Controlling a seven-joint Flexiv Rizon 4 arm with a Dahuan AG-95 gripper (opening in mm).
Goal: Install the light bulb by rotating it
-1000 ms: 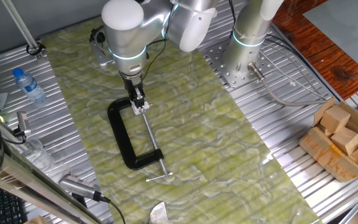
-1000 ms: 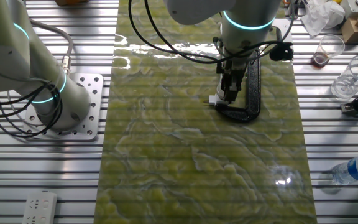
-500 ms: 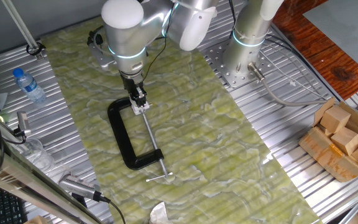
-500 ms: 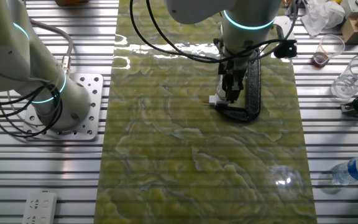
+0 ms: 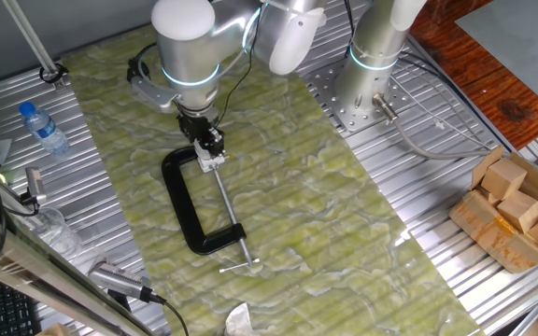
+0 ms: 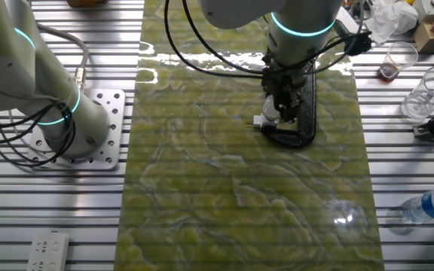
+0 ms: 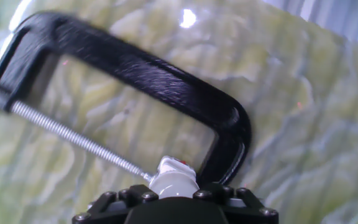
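While my fingers (image 7: 174,198) pinch the light bulb (image 7: 174,178) at the C-clamp's (image 7: 143,71) screw tip (image 7: 143,173), I should twist about the bulb's upright axis, keeping grip steady.

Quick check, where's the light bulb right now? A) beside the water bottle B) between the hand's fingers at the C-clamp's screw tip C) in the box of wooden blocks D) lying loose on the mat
B: the light bulb sits in the hand at the C-clamp screw tip.

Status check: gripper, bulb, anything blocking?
Gripper shut on the light bulb, at the C-clamp jaw end. Bulb meets the socket at the screw tip. Nothing in the way.
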